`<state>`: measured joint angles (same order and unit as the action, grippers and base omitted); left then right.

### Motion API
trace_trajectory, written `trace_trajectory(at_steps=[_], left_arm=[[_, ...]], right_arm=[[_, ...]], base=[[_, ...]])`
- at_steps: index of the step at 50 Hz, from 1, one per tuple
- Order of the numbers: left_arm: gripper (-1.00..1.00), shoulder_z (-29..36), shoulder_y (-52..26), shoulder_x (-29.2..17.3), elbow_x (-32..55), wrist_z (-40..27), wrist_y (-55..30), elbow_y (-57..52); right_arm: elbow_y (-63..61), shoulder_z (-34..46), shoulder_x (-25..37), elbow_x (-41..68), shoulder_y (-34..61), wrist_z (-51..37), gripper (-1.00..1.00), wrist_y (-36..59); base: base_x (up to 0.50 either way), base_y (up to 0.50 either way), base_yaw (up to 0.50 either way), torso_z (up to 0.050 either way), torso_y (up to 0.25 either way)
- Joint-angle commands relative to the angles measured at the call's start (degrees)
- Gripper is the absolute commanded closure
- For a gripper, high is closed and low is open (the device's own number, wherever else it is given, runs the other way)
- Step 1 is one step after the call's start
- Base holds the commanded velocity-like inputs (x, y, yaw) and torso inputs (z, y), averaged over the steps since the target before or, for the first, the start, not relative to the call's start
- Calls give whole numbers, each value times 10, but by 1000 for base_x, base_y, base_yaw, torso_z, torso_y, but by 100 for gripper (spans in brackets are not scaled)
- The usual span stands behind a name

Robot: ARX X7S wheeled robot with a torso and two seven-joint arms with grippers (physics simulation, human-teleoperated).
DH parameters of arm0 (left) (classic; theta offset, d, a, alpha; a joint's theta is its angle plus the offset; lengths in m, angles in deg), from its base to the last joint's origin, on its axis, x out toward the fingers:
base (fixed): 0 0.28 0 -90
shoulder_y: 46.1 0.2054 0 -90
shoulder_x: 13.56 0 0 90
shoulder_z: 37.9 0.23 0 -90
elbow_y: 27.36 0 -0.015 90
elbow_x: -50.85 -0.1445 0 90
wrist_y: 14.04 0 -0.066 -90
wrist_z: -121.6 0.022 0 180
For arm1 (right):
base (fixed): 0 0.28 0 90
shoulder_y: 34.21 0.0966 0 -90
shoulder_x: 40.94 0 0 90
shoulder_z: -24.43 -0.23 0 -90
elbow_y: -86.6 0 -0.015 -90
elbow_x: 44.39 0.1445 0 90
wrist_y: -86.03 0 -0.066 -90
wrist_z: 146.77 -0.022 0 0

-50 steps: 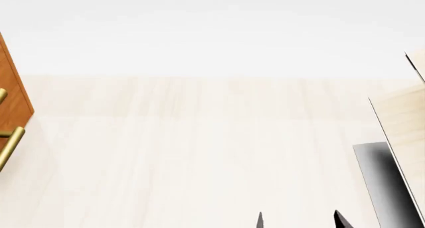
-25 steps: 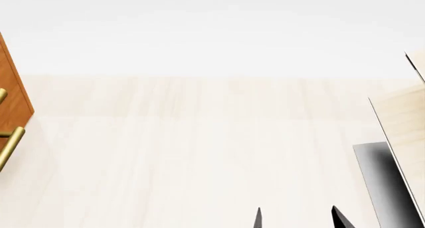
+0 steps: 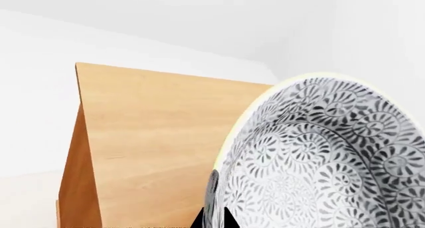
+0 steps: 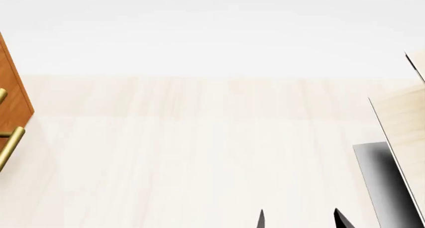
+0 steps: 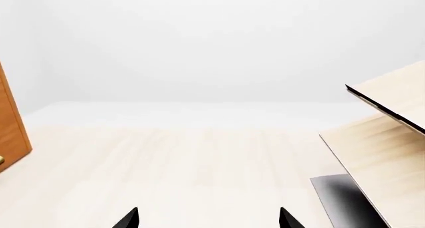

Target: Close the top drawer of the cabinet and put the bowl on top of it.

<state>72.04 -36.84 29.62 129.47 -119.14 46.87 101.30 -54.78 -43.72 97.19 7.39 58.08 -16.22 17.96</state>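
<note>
Pale wood floor [image 4: 199,153] fills most of head view. Cabinet [image 3: 159,143], orange-brown, shows its plain top and side in left wrist view; at head view's left edge only a sliver w/ brass handles [image 4: 10,143]. Can't tell from here whether the top drawer is shut. Pale wood structure [image 4: 405,133] w/ dark grey base sits at right. Bowl [image 3: 325,158], patterned, is tilted on edge, held by left gripper [image 3: 214,219], jaws pinching its rim, prob. just beside the cabinet top. Right gripper [image 5: 207,218]: fingertips well apart, holding nothing.
</note>
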Motion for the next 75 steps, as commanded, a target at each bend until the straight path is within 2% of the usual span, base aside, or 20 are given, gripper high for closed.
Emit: trace_trajectory(at_steps=[1,5,6,24,25,39,55,75], left_arm=[[100,-17,42,-12,21,-8,11,-14],[100,-18,53,-11,21,-4,18,-9],[100,-27,65,-17,34,-24,13,-34],[100,-4,8,-14,22,2,-27,-24],[-100,1,1,-11,23,7,-36,-17],[-100,-6,-34,-2,40,-16,-58,-39],[-100,-38,-21,-27,88,-66,-80,-101],[-100,-45,-51,-61,151,-137,-162,-181]], right_arm=[[1,2,0,-7,-7,3,-100,-7],[0,3,-1,-7,-6,2,-100,-5],[-3,3,1,-5,-6,0,-100,-4],[10,5,-2,-16,-15,11,-100,-18],[6,3,0,-9,-11,6,-100,-14],[8,-3,5,-10,-21,9,-100,-28],[2,-3,10,-13,-31,9,-100,-34],[-1,-2,13,-19,-35,14,-100,-43]], base=[[0,0,0,0,0],[0,0,0,0,0],[0,0,0,0,0],[0,0,0,0,0],[0,0,0,0,0],[0,0,0,0,0],[0,0,0,0,0],[0,0,0,0,0]])
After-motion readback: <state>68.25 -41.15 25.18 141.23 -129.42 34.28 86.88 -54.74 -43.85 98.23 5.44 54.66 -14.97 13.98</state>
